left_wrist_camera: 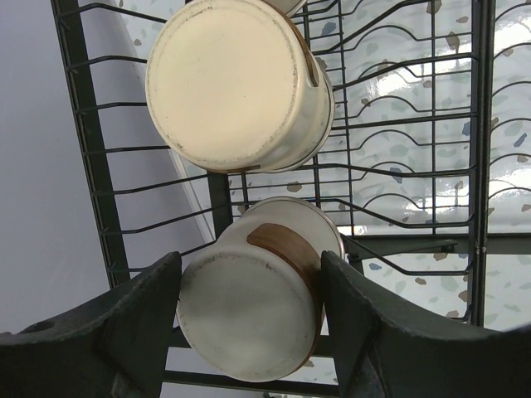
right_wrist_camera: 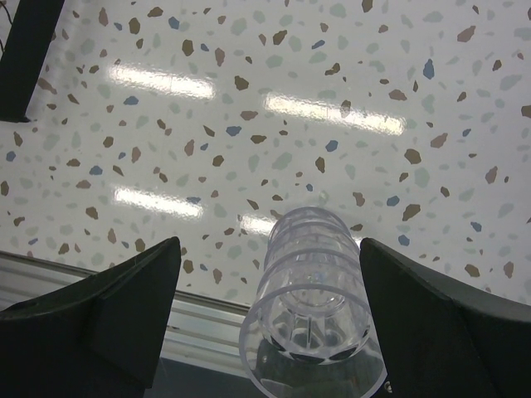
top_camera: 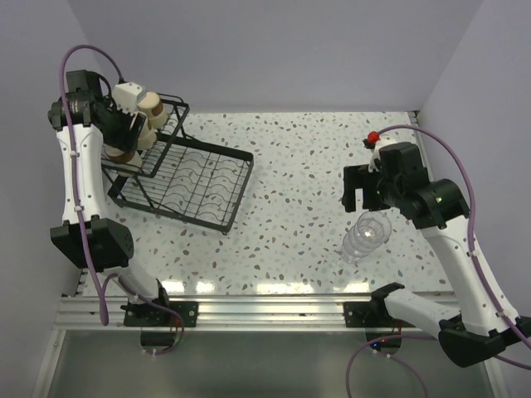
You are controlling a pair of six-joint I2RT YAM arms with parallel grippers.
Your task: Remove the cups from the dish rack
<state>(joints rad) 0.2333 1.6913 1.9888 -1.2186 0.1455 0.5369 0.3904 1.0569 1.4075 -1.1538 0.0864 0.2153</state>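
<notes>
The left claw (left_wrist_camera: 249,269) is at the raised tier of the rack (top_camera: 199,184). Its fingers stand on both sides of the nearer cream cup (left_wrist_camera: 241,323), very near its wall, but I cannot tell if they press it. I think the good way is to close on the middle of this cup. Then it should be drawn straight away from the wires, so it does not hook the rack or push the second cup (left_wrist_camera: 236,83).

Well right of the rack, the right claw (right_wrist_camera: 270,253) stands wide open above a clear tumbler (right_wrist_camera: 311,332) on the bench (top_camera: 299,191), without touching it. It should rise straight.

Count:
- One rack.
- Two cream cups are plain, and the edge of a third (left_wrist_camera: 286,5) shows.
- One tumbler, perhaps a stack; I cannot tell.
</notes>
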